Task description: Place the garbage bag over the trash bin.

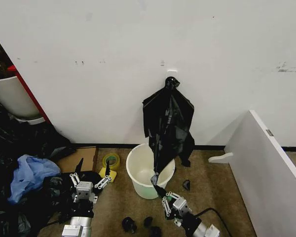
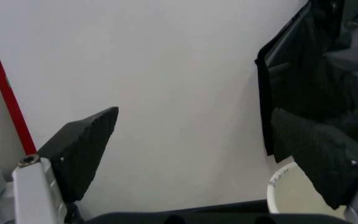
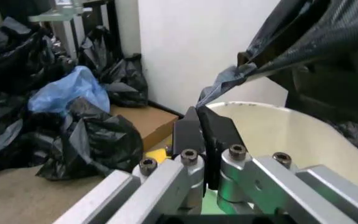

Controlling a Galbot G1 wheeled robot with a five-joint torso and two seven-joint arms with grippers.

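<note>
Hanging from a wall hook, the garbage bag (image 1: 167, 123) drapes above the trash bin (image 1: 138, 170), not yet over its rim. The right gripper (image 1: 159, 191) pinches its lower corner; the left gripper (image 1: 91, 174) waits apart, jaws spread.

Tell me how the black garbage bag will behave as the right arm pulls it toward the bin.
The garbage bag hangs in limp folds from a wall hook, so it is probably floppy and light. Its glossy film looks slippery; the right end effector, shut on one thin corner, could lose it. Draped over the white bin, it may snag on the rim.
</note>
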